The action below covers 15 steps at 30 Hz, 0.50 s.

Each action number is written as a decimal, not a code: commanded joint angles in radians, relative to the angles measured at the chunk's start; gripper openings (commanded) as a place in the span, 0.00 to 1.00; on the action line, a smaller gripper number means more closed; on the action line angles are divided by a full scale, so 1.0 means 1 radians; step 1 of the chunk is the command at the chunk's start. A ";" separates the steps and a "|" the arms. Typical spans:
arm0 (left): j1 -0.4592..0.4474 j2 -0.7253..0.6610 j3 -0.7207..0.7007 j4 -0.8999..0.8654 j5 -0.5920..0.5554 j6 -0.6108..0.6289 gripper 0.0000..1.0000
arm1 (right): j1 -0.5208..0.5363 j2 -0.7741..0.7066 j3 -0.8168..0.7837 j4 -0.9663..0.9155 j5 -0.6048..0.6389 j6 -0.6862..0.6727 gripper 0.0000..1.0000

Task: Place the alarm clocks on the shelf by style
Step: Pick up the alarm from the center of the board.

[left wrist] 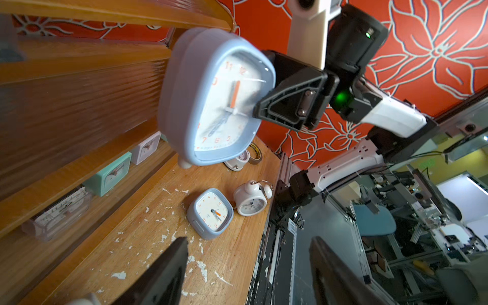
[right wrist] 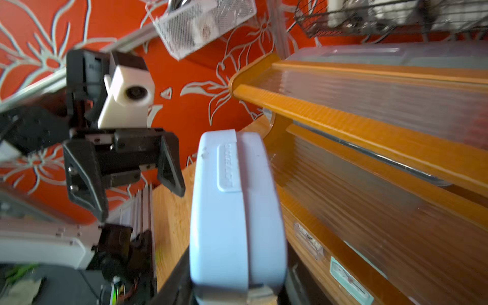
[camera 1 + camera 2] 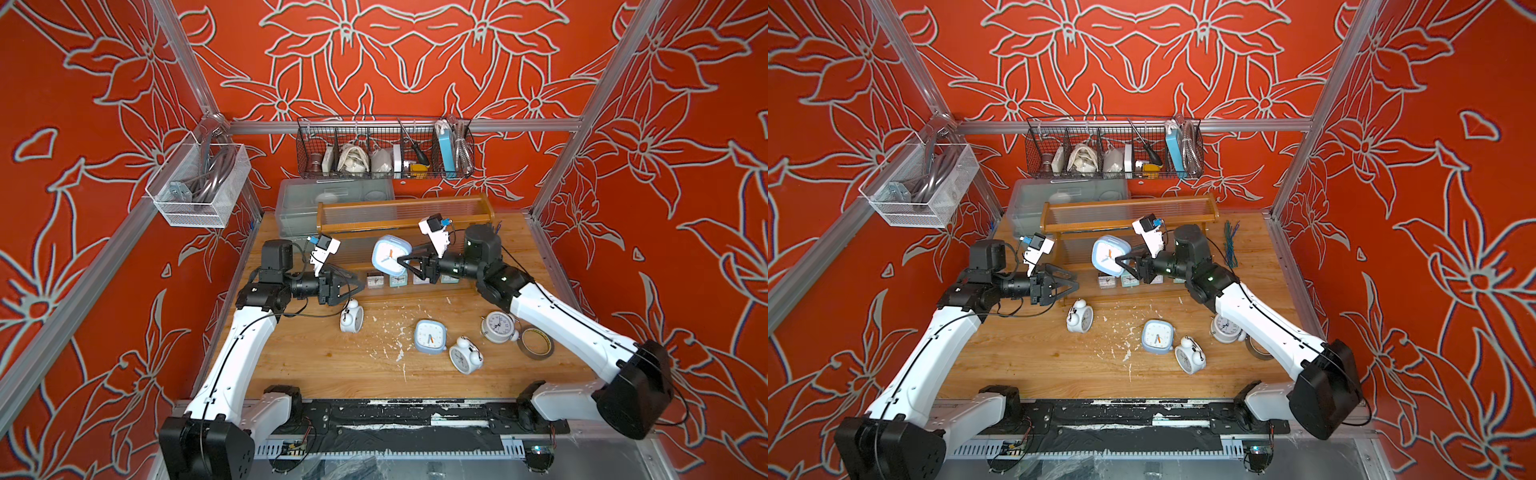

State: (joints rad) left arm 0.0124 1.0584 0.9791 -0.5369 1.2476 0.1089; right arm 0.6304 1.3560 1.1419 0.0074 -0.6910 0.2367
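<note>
On the lowest tier of the shelf (image 3: 361, 227), four tiny clocks (image 3: 398, 280) are standing. The right gripper (image 3: 405, 257) is pinching a pale-blue clock (image 3: 388, 254), and the left gripper (image 3: 358, 289) is hanging spread and empty.

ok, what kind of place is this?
Probably a robot test cell in a lab: aluminium frame with floral wall panels around a wooden tabletop, equipment benches beyond in the left wrist view.

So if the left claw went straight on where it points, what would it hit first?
Probably the blue clock held by the right claw, just ahead of the open left claw. Height is hard to judge; it might slip under it.
</note>
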 commanded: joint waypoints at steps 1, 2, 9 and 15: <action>0.027 -0.026 0.021 -0.158 0.064 0.174 0.73 | -0.021 0.062 0.103 -0.172 -0.196 -0.210 0.21; 0.035 -0.028 0.020 -0.161 0.064 0.177 0.73 | -0.024 0.084 0.132 -0.198 -0.209 -0.239 0.21; 0.101 -0.038 0.004 -0.141 0.064 0.162 0.73 | -0.032 0.222 0.278 -0.266 -0.210 -0.370 0.22; 0.132 -0.040 -0.020 -0.083 0.046 0.132 0.73 | -0.034 0.324 0.363 -0.260 -0.233 -0.367 0.21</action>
State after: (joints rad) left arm 0.1337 1.0348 0.9718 -0.6460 1.2819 0.2401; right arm 0.6006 1.6512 1.4563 -0.2523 -0.8780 -0.0952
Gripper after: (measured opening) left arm 0.730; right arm 0.432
